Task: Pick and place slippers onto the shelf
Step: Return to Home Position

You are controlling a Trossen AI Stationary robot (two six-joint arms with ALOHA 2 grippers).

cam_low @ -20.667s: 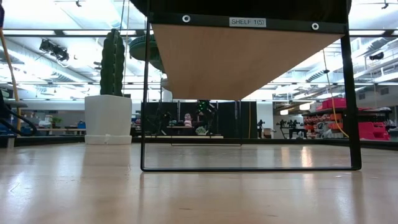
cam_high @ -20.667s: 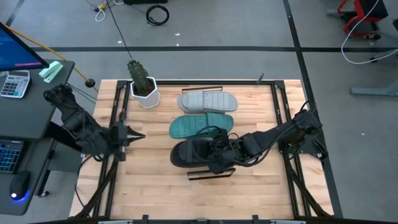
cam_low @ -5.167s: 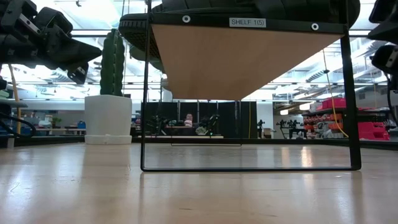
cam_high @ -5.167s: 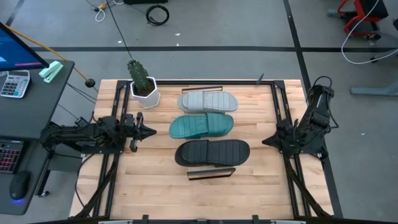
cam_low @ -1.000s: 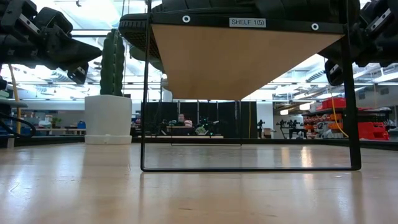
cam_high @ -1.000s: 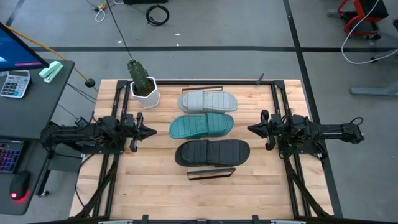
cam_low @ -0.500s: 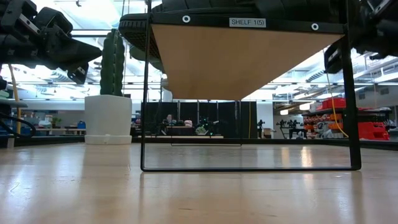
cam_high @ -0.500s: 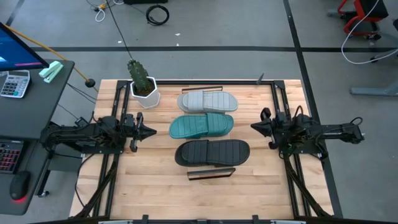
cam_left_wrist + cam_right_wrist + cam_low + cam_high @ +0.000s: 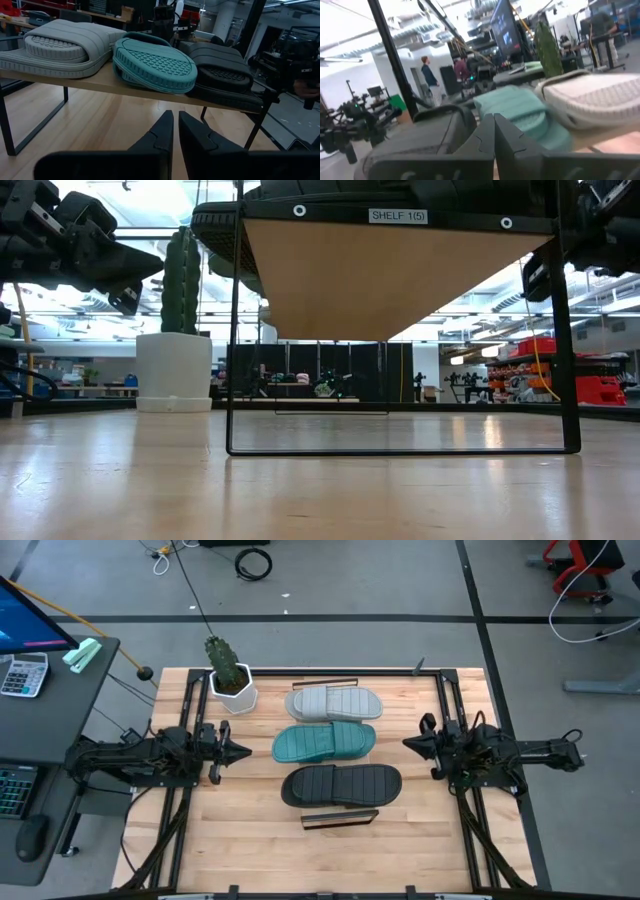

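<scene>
Three slippers lie side by side, soles down, on the shelf (image 9: 107, 81): a light grey one (image 9: 332, 702) farthest, a teal one (image 9: 325, 742) in the middle, a black one (image 9: 340, 785) nearest. The shelf stands on thin dark rails (image 9: 340, 819) in the middle of the table. My left gripper (image 9: 243, 751) hovers level at the table's left, shut, pointing at the slippers' ends with nothing between its fingers. My right gripper (image 9: 405, 746) hovers at the table's right, shut, pointing at the slippers from the other side. Both are well apart from the shelf.
A potted cactus (image 9: 228, 675) in a white pot stands at the table's far left corner, beside the grey slipper. Bare slatted tabletop (image 9: 260, 850) lies in front of the shelf. A desk with a calculator (image 9: 22, 673) stands off the left. People (image 9: 427, 75) stand in the room behind.
My right gripper has tipped its fingers upward a little and stayed at the table's right, shut. The slippers and my left gripper have kept still.
</scene>
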